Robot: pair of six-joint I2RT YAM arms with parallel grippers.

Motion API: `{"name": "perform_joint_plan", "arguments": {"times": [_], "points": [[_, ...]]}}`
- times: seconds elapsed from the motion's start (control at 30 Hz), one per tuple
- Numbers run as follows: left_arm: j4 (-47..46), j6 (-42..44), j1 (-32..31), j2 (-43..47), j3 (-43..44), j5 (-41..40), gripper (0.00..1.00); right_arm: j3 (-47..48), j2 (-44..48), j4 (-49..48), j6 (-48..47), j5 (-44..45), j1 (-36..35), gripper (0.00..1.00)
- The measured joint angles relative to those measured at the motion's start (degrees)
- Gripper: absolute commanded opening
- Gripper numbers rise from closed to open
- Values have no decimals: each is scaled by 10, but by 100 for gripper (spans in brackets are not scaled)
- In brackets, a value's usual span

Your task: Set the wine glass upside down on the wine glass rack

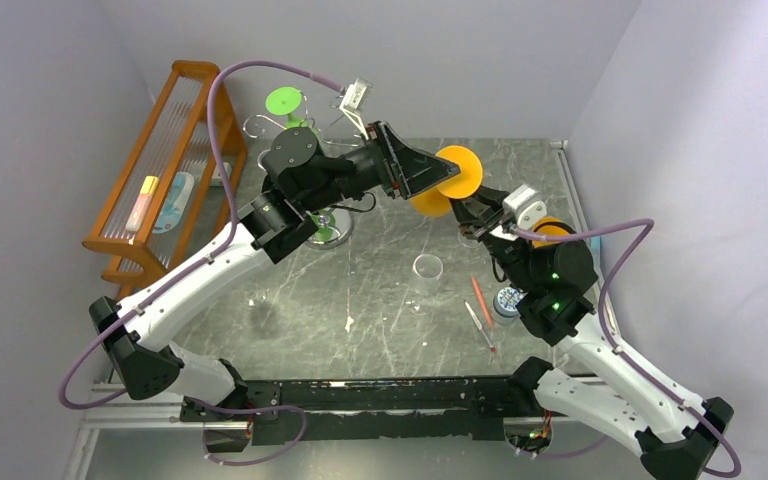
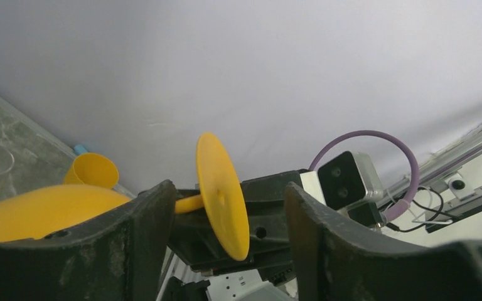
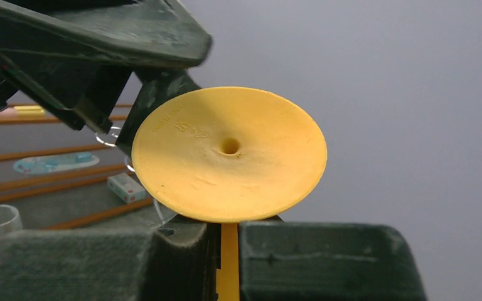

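Stem of the orange glass [image 1: 457, 172] is pinched between the fingers of the right end effector [image 3: 229, 251], with the foot disc facing that wrist camera and the bowl out of its view. The glass hangs roughly on its side above the back of the surface [image 1: 380, 300], just right of centre, well apart from the rack [image 1: 332, 235]. The left end effector [image 2: 229, 200] stands spread on either side of the foot, with gaps showing; whether a finger touches the bowl cannot be told. The left arm hides most of the rack: only wire curls, a green glass [image 1: 283, 100] on top and part of the mirrored base show.
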State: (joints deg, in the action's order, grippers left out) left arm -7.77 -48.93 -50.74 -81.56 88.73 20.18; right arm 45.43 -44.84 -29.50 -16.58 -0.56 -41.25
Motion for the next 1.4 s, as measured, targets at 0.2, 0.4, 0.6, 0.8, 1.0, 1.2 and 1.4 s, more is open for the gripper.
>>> {"name": "perform_joint_plan", "arguments": {"times": [0.2,0.4,0.6,0.8,1.0,1.2,1.4], "points": [[6,-7,0,2,-1,0,43,-2,-7,3,-11,-23,0,0],[48,3,5,6,-1,-2,13,-10,-10,-2,-21,-31,0,0],[62,-22,17,5,-1,15,5,-11,-13,-4,-43,-38,0,17],[74,-19,22,0,27,24,5,-8,-14,3,-37,-39,0,58],[66,-16,56,-19,89,48,5,-12,12,9,-22,-30,0,71],[13,-45,118,-50,120,85,5,-26,44,17,-7,-21,0,73],[8,-64,181,-116,173,99,5,-42,76,26,21,-13,0,73]]}}
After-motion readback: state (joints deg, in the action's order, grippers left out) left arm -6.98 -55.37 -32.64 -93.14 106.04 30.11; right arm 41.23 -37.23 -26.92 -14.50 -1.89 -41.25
